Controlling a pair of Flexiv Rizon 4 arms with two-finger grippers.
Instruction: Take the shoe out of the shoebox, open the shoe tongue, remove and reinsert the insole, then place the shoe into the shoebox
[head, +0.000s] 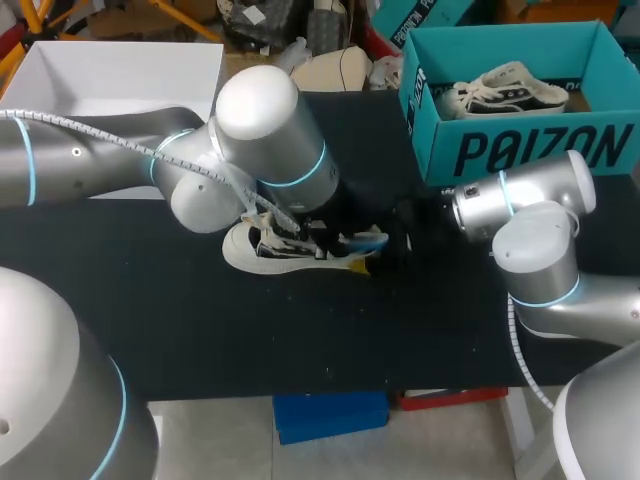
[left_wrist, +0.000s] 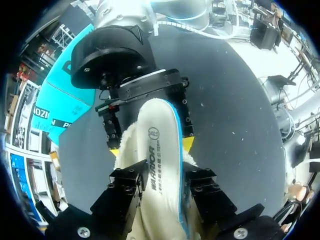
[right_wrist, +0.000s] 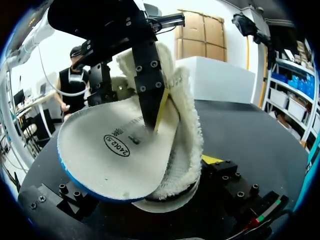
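The white fluffy shoe (head: 262, 252) lies near the middle of the black tabletop (head: 200, 330). My left arm bends down over it, and the left gripper (left_wrist: 162, 200) pinches the insole (right_wrist: 115, 150). My right gripper (left_wrist: 151, 147) comes in low and squeezes the shoe's sides. The insole is white with a blue edge and has black print on it.

A black table (head: 200, 330) carries everything; its dark top is matte and flecked with a few pale specks. At its far left corner stands a plain white box (head: 110, 75) with flat, unmarked sides. At the far right corner a second sneaker (head: 505, 90), white-toed with black trim and white laces, lies inside the teal shoebox (head: 530, 145), toe toward the box's left wall.
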